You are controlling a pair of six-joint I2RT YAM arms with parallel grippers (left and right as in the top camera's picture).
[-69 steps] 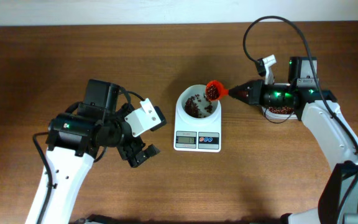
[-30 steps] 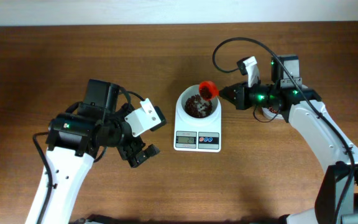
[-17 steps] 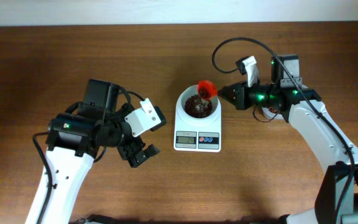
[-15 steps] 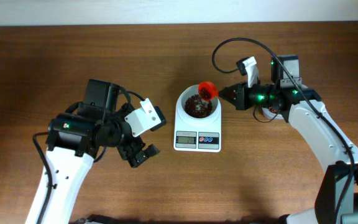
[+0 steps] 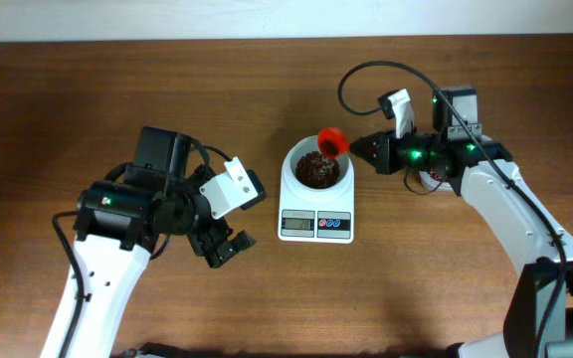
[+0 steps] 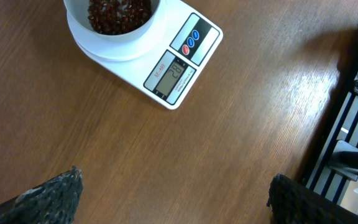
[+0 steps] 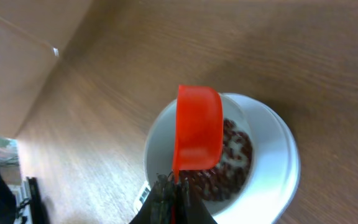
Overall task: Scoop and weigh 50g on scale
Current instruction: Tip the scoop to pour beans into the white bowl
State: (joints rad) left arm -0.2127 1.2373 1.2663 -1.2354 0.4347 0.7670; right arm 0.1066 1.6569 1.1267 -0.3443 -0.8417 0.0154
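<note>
The white scale [image 5: 315, 214] stands mid-table with its round bowl [image 5: 293, 159] holding a heap of dark red-brown beans [image 5: 315, 170]. My right gripper [image 5: 363, 149] is shut on the handle of a red scoop [image 5: 332, 143], which hangs tipped over the bowl's right rim. In the right wrist view the scoop [image 7: 197, 127] shows its smooth outside above the beans [image 7: 236, 149], with the right gripper [image 7: 173, 188] just below it. My left gripper [image 5: 223, 249] hovers open and holding nothing, left of the scale. From the left wrist the scale [image 6: 182, 65] and beans [image 6: 117, 9] show beyond the left gripper [image 6: 173, 196].
A small container of beans [image 5: 432, 180] sits behind my right arm, partly hidden by it. The table's dark edge and a black rack [image 6: 353, 118] show at the right of the left wrist view. A black cable [image 5: 366, 80] loops above the right arm.
The right gripper moved the scoop slightly left over the bowl's right rim and tipped it; the heap of beans in the bowl grew. The left arm stayed still.
</note>
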